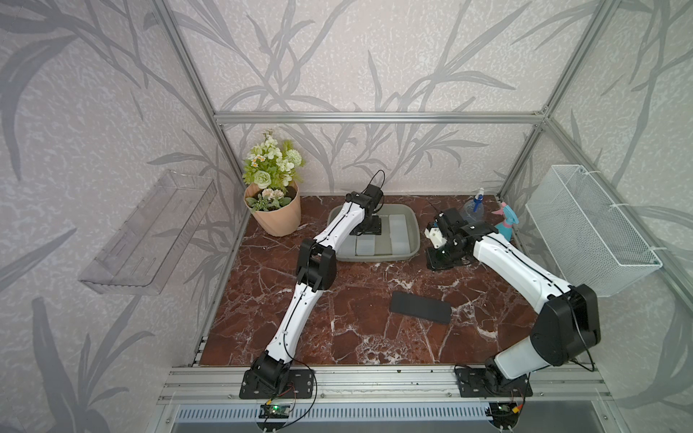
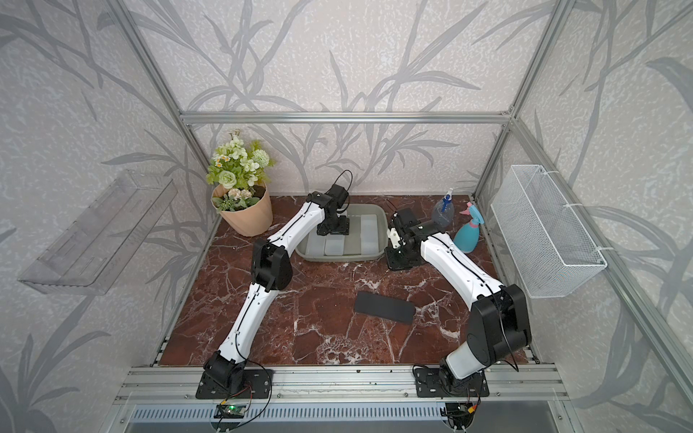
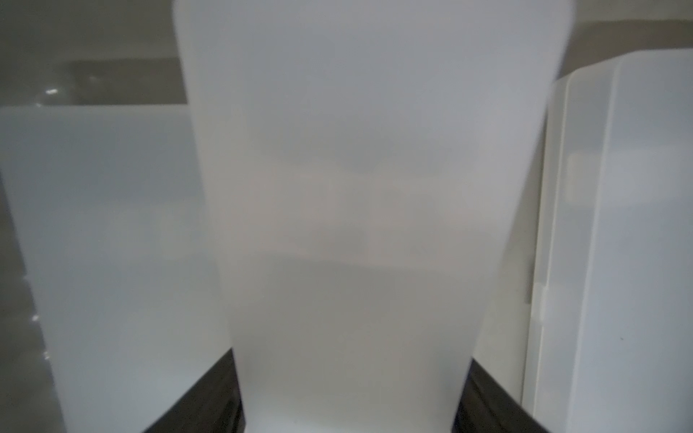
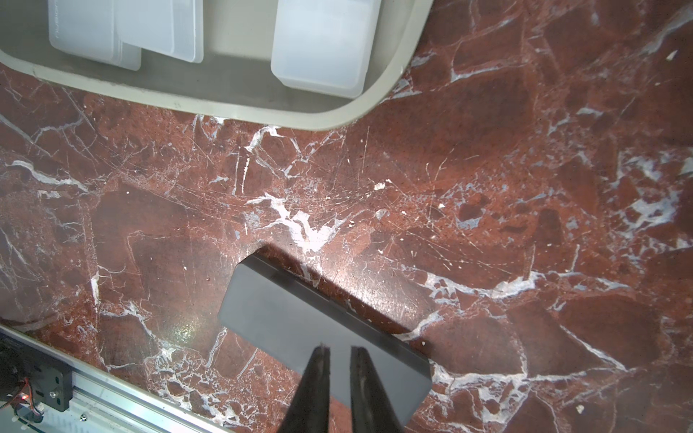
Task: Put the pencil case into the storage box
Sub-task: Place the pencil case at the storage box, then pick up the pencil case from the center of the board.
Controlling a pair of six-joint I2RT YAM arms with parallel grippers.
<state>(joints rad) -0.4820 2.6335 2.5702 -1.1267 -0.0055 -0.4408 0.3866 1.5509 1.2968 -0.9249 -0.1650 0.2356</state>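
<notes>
**Left end effector down in the storage box, black pencil case out on the tabletop**

On my screens the red marble tabletop [image 1: 262, 322] fills the floor of the cell. A white wire basket [image 1: 592, 232] hangs on the side wall at 3 o'clock, and a clear tray [image 1: 150, 236] hangs on the wall at 9 o'clock.

The storage box [image 1: 375, 258] sits at 12 o'clock on the tabletop, close to the back wall. A flower pot [image 1: 277, 215] stands near it in the 10 o'clock corner, not touching it.

The black pencil case [image 1: 420, 307] lies flat at about 4 o'clock from the tabletop's centre in both top views. It is outside the box and well apart from it, and nothing touches it.

Inside the box I count three frosted pencil cases [image 4: 322, 45]. Two are close together toward the 9 o'clock end and one is toward the 3 o'clock end.

The left end effector [image 1: 369, 226] is down in the box. In the left wrist view its fingers [image 3: 210, 401] stand wide on either side of the middle case [image 3: 356, 187]. I cannot tell whether they are pressing on it.

The right end effector [image 4: 339, 356] is raised beside the box's 3 o'clock end. Its fingers are drawn almost together with nothing between them.

A teal spray bottle [image 1: 508, 225] and a clear spray bottle [image 1: 473, 210] stand in the 1 o'clock corner.
</notes>
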